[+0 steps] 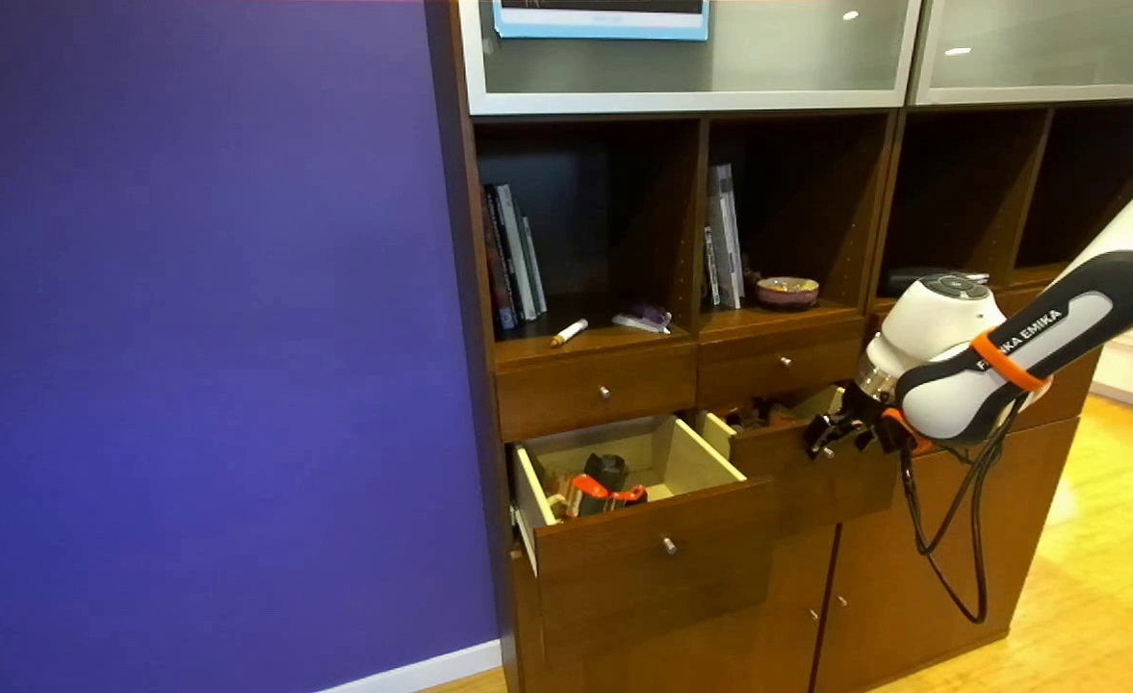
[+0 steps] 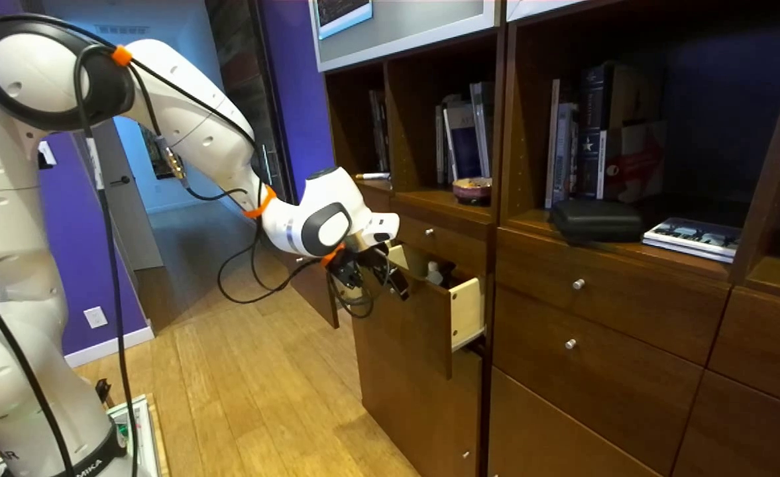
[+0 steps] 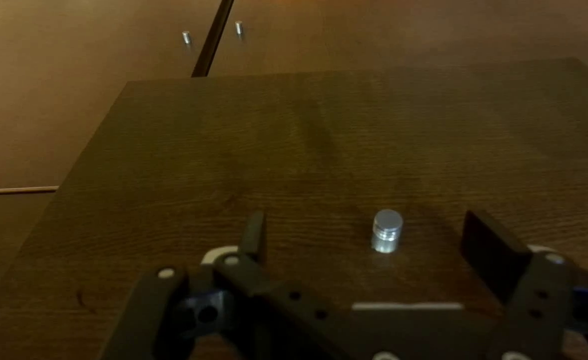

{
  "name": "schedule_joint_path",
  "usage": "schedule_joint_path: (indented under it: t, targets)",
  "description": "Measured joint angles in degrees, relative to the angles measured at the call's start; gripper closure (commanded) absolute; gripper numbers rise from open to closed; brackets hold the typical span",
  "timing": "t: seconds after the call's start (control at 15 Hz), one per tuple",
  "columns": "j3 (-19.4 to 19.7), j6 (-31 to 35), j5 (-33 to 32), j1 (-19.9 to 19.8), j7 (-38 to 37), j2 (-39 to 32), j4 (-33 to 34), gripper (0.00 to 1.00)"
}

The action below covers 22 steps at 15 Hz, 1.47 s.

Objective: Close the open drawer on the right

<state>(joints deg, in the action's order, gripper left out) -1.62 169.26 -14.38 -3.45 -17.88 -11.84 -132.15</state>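
The drawer on the right stands pulled out, with its brown wood front (image 1: 845,496) and pale inner walls; it shows in both exterior views (image 2: 423,318). Small brownish things (image 1: 759,414) lie inside, only partly visible. My gripper (image 1: 840,445) is at the upper part of this front, also in an exterior view (image 2: 380,281). In the wrist view the gripper (image 3: 363,222) is open, its black fingers apart on either side of the small silver knob (image 3: 387,231). The fingers hold nothing. Whether the fingertips touch the drawer front (image 3: 323,145) I cannot tell.
A twin drawer (image 1: 653,568) stands open to the left, with red-orange and black things inside. Closed drawers (image 1: 595,395) lie above, with shelves of books and a bowl (image 1: 787,293). Two cabinet-door knobs (image 3: 187,37) show below. Black cables (image 1: 975,539) hang from the arm.
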Motion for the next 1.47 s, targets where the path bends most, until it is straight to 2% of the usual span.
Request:
schedule_joint_path:
  t: [0.4,1.13,1.47]
  targets:
    - [1.4,5.5,0.0,1.1,-0.6,-5.6,4.4,0.0]
    - [9.8,16.2,0.1,7.3,-0.8,-14.5,10.9,0.0]
    - [11.6,17.3,0.3,9.0,-1.0,-17.3,12.9,0.0]
